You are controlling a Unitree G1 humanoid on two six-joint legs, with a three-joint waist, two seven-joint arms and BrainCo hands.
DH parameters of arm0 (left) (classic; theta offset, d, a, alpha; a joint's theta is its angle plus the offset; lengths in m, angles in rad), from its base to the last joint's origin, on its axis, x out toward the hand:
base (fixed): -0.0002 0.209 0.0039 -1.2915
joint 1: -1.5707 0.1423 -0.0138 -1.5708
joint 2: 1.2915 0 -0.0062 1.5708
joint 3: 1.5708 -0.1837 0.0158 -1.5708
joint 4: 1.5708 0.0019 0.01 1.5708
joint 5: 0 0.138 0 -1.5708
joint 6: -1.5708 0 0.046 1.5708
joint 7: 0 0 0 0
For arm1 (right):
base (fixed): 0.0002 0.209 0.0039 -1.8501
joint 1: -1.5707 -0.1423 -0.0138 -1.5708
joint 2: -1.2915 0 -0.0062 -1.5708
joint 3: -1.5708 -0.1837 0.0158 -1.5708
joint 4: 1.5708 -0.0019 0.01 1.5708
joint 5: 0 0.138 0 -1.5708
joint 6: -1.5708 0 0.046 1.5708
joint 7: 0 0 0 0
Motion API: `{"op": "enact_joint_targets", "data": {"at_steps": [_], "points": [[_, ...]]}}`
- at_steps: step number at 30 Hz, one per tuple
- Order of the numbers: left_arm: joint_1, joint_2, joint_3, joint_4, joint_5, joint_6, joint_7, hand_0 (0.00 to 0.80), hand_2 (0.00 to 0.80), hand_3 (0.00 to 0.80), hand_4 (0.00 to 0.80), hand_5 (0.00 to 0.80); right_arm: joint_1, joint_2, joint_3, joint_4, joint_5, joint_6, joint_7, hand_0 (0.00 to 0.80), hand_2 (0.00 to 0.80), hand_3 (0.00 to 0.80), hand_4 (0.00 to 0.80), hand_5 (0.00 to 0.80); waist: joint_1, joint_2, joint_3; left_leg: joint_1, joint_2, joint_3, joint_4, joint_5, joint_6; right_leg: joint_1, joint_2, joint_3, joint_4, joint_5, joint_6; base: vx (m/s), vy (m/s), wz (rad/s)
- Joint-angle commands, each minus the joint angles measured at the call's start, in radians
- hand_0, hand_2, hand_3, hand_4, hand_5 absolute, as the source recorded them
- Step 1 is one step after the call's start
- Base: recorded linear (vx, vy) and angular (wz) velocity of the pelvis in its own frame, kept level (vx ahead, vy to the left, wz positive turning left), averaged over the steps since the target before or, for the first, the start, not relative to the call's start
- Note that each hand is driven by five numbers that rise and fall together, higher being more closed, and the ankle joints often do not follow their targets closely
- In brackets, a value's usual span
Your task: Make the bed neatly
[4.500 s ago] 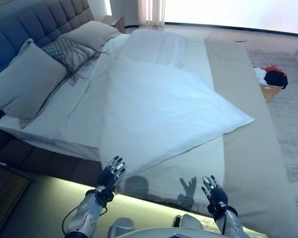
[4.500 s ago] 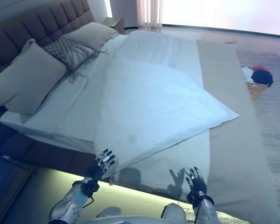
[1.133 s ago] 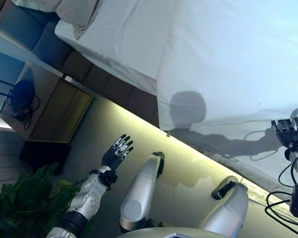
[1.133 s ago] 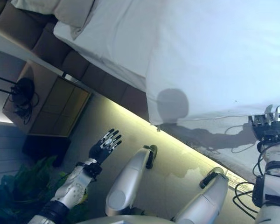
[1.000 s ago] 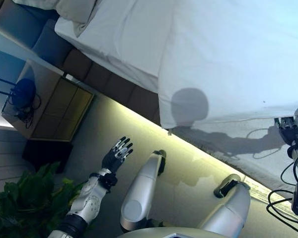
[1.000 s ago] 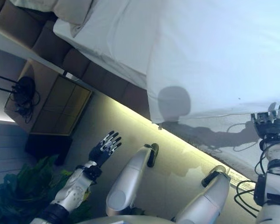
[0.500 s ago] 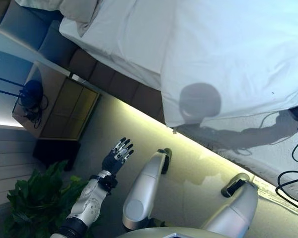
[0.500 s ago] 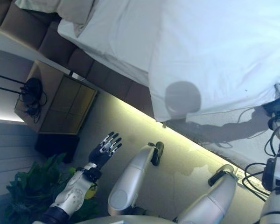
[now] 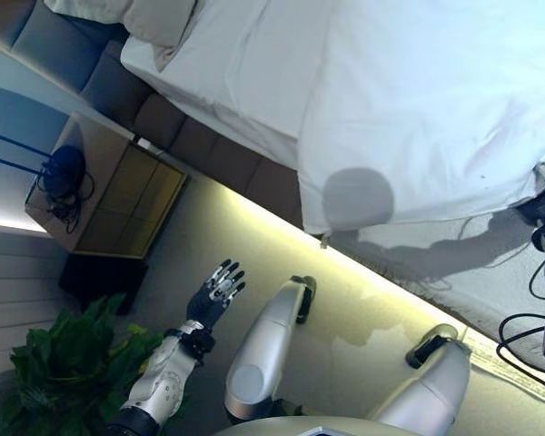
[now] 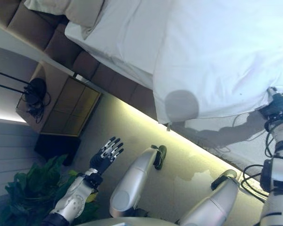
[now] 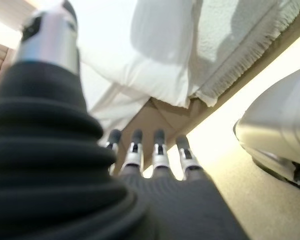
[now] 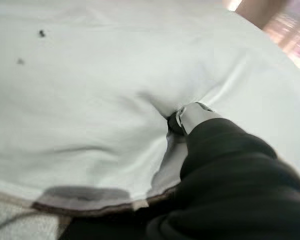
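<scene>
A white duvet point(image 9: 436, 100) lies crooked over the bed, its near edge hanging over a pale textured blanket point(image 9: 490, 272). At the far right my right hand point(image 10: 275, 106) is at that near edge. In the right wrist view its thumb point(image 12: 192, 116) presses into the duvet point(image 12: 90, 100), creases spread from it, and the fingers are tucked under the hem. Low on the left, my left hand point(image 9: 213, 295) is open above the floor beside the bed, fingers point(image 11: 157, 152) straight and holding nothing.
The white sheet point(image 9: 245, 73) and a beige pillow point(image 9: 154, 18) lie towards the upholstered headboard. A wooden nightstand point(image 9: 118, 200) with a dark object point(image 9: 62, 173) stands by the bed, and a green plant point(image 9: 64, 372) is beside my left arm.
My right hand has come down to the duvet's near edge and closed on it. The left hand stays open over the floor. The view has shifted a lot.
</scene>
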Motion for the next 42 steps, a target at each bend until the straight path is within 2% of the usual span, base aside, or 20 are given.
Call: {"op": "enact_joint_targets", "data": {"at_steps": [1, 4, 11, 17, 22, 24, 27, 31, 33, 36, 42], "points": [[0.015, 0.039, 0.099, -0.080, -0.009, 0.009, 0.027, 0.000, 0.000, 0.000, 0.000, 0.000, -0.014, 0.078, 0.069, -0.167, -0.097, -0.074, 0.048, 0.800, 0.800, 0.800, 0.800, 0.800, 0.066, -0.026, -0.013, 0.019, -0.011, -0.031, -0.130, 0.115, -0.061, 0.129, 0.006, -0.001, -0.028, 0.084, 0.020, 0.023, -0.042, 0.05], [0.005, 0.048, 0.121, -0.080, -0.002, 0.041, 0.039, 0.000, 0.000, 0.000, 0.000, 0.000, -0.034, 0.128, 0.102, -0.220, -0.122, -0.090, 0.014, 0.800, 0.800, 0.800, 0.800, 0.800, 0.086, -0.034, -0.024, 0.046, -0.017, -0.040, -0.163, 0.132, -0.058, 0.170, -0.001, -0.018, -0.049, 0.101, 0.026, 0.033, -0.020, 0.17], [0.021, 0.051, 0.153, -0.078, 0.018, 0.092, 0.026, 0.000, 0.000, 0.000, 0.000, 0.000, -0.061, 0.185, 0.134, -0.253, -0.111, -0.043, -0.050, 0.800, 0.800, 0.800, 0.800, 0.800, 0.118, -0.041, -0.050, 0.130, -0.047, -0.033, -0.225, 0.152, -0.033, 0.258, -0.030, -0.047, -0.047, 0.144, 0.032, 0.067, 0.061, 0.36], [0.055, 0.020, 0.171, -0.070, 0.013, 0.108, 0.021, 0.000, 0.000, 0.000, 0.000, 0.000, -0.070, 0.256, 0.189, -0.238, -0.220, -0.026, -0.041, 0.800, 0.800, 0.800, 0.800, 0.800, 0.149, -0.048, -0.075, 0.217, -0.074, -0.053, -0.294, 0.171, -0.017, 0.386, -0.058, -0.115, -0.148, 0.168, 0.024, 0.109, 0.134, 0.27], [0.068, 0.012, 0.188, -0.085, 0.007, 0.140, 0.022, 0.000, 0.000, 0.000, 0.000, 0.000, -0.120, 0.335, 0.282, -0.249, -0.345, -0.016, -0.039, 0.800, 0.800, 0.800, 0.800, 0.800, 0.195, -0.060, -0.082, 0.259, -0.084, -0.075, -0.330, 0.184, -0.023, 0.506, -0.058, -0.194, -0.278, 0.185, 0.030, 0.081, 0.043, 0.10], [0.075, 0.011, 0.197, -0.084, 0.012, 0.158, 0.019, 0.000, 0.000, 0.000, 0.000, 0.000, -0.145, 0.371, 0.324, -0.261, -0.366, 0.022, -0.044, 0.800, 0.800, 0.800, 0.800, 0.800, 0.215, -0.065, -0.083, 0.272, -0.088, -0.084, -0.333, 0.184, -0.025, 0.538, -0.061, -0.214, -0.306, 0.195, 0.034, 0.090, 0.019, 0.11], [0.083, 0.012, 0.212, -0.095, 0.034, 0.187, 0.012, 0.000, 0.000, 0.000, 0.000, 0.000, -0.171, 0.430, 0.391, -0.301, -0.413, 0.041, -0.018, 0.800, 0.800, 0.800, 0.800, 0.800, 0.242, -0.070, -0.082, 0.279, -0.088, -0.090, -0.326, 0.184, -0.031, 0.576, -0.074, -0.250, -0.320, 0.201, 0.039, 0.085, -0.012, 0.12], [0.091, 0.023, 0.222, -0.117, 0.051, 0.231, 0.019, 0.000, 0.000, 0.000, 0.000, 0.000, -0.195, 0.518, 0.476, -0.347, -0.387, 0.081, -0.051, 0.800, 0.800, 0.800, 0.800, 0.800, 0.276, -0.075, -0.091, 0.285, -0.100, -0.107, -0.320, 0.192, -0.035, 0.624, -0.076, -0.285, -0.337, 0.203, 0.047, 0.096, -0.033, 0.18], [0.101, 0.031, 0.227, -0.116, 0.061, 0.240, 0.005, 0.000, 0.000, 0.000, 0.000, 0.000, -0.219, 0.556, 0.496, -0.349, -0.407, 0.128, -0.018, 0.800, 0.800, 0.800, 0.800, 0.800, 0.296, -0.076, -0.094, 0.285, -0.107, -0.114, -0.310, 0.192, -0.037, 0.651, -0.078, -0.308, -0.352, 0.203, 0.048, 0.057, -0.043, 0.12], [0.104, 0.040, 0.232, -0.115, 0.070, 0.249, -0.003, 0.000, 0.000, 0.000, 0.000, 0.000, -0.242, 0.586, 0.537, -0.351, -0.427, 0.132, -0.003, 0.800, 0.800, 0.800, 0.800, 0.800, 0.314, -0.076, -0.092, 0.282, -0.110, -0.119, -0.304, 0.197, -0.038, 0.672, -0.076, -0.328, -0.361, 0.200, 0.051, 0.028, -0.030, 0.12], [0.107, 0.035, 0.226, -0.122, 0.073, 0.258, 0.012, 0.000, 0.000, 0.000, 0.000, 0.000, -0.258, 0.635, 0.576, -0.355, -0.407, 0.142, -0.068, 0.800, 0.800, 0.800, 0.800, 0.800, 0.326, -0.074, -0.098, 0.273, -0.127, -0.119, -0.284, 0.201, -0.037, 0.702, -0.069, -0.347, -0.373, 0.215, 0.053, 0.012, 0.009, 0.03]]}}
